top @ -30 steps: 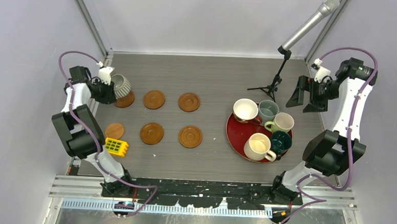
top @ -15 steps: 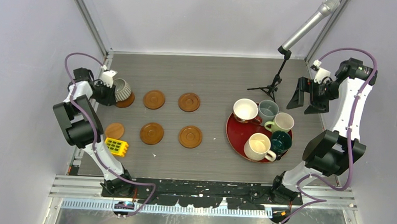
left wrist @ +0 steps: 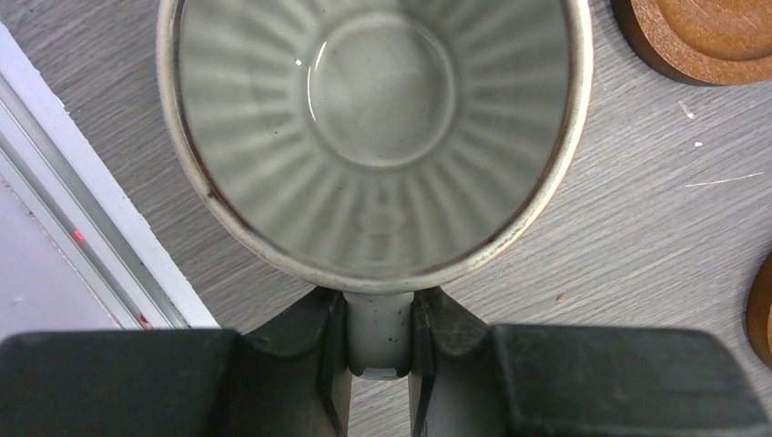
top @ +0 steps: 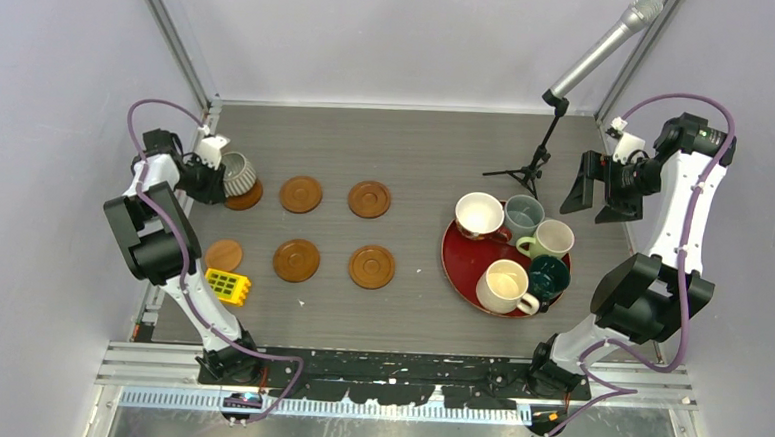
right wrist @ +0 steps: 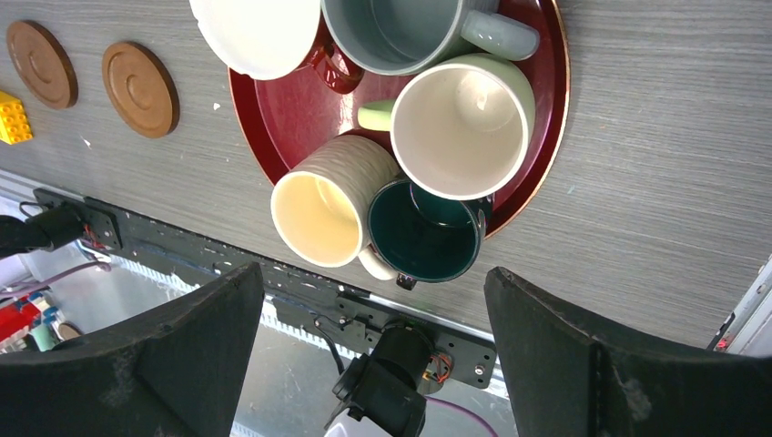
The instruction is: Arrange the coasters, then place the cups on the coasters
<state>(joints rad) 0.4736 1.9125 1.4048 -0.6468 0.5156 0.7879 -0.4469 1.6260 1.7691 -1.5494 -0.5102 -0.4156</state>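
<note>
grey wood-grain bench carries a red tray on its right, with 5 mugs crowded on it. the right hand hangs right of the tray, fingers spread wide, holding nothing. the left hand pinches the handle of the ribbed grey-white mug, which is over the far-left coaster; whether they touch i cannot tell. 5 more coasters lie bare. a yellow block lies just beside the near-left one.
</note>
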